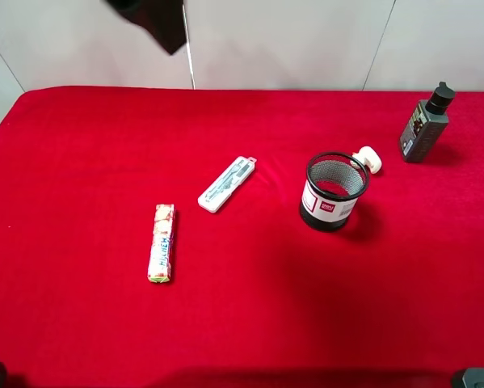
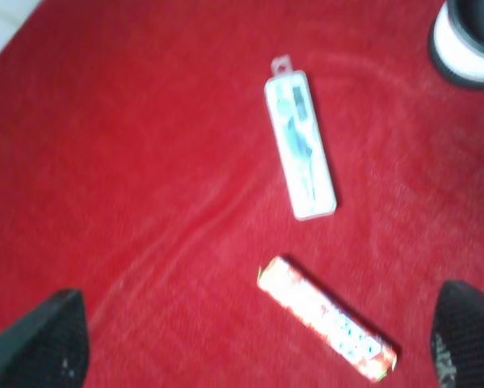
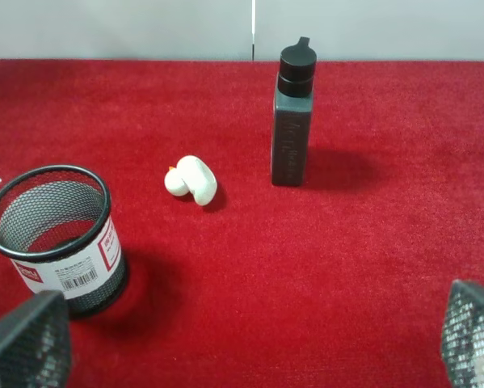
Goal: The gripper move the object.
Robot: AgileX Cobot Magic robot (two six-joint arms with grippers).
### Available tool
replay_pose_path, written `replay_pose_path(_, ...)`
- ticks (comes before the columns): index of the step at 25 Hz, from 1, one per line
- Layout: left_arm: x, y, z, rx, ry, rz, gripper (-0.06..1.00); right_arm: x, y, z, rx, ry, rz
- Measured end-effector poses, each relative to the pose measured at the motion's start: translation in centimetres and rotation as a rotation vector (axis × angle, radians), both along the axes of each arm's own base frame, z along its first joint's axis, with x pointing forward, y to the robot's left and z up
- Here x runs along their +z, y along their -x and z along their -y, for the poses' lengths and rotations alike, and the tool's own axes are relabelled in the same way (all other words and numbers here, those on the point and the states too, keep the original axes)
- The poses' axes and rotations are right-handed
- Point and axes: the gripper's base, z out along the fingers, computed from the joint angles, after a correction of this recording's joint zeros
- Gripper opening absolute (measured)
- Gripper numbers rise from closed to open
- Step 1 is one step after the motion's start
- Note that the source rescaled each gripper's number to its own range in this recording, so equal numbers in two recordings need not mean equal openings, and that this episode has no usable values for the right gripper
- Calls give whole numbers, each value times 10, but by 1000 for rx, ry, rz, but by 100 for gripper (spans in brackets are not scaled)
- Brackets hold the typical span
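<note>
The object (image 3: 193,179) is a small cream-white rounded piece lying on the red cloth between the mesh cup (image 3: 56,234) and a dark bottle (image 3: 292,121). From the high camera the object (image 1: 369,159) peeks out just behind the cup (image 1: 334,191). My right gripper (image 3: 254,323) is open and empty, well short of the object, with both black fingers (image 3: 27,343) at the frame's corners. My left gripper (image 2: 258,323) is open too, hovering over the cloth beside the candy stick (image 2: 326,319). It holds nothing.
A flat white case (image 1: 226,183) lies mid-table and the candy stick (image 1: 162,242) to its front left. The dark bottle (image 1: 426,125) stands at the back right. A black arm part (image 1: 157,20) hangs over the back edge.
</note>
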Motion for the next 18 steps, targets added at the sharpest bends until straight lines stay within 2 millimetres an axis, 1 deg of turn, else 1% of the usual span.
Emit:
replay_pose_path(4, 4, 23, -26, 27, 16, 14, 92, 0, 0, 0, 0, 0, 0)
replay_pose_path(6, 2, 35, -40, 32, 20, 14, 97, 0, 0, 0, 0, 0, 0)
replay_pose_path(9, -4, 53, -59, 39, 24, 12, 99, 0, 0, 0, 0, 0, 0)
replay_pose_path(18, -29, 105, -113, 41, 46, 23, 100, 0, 0, 0, 0, 0, 1)
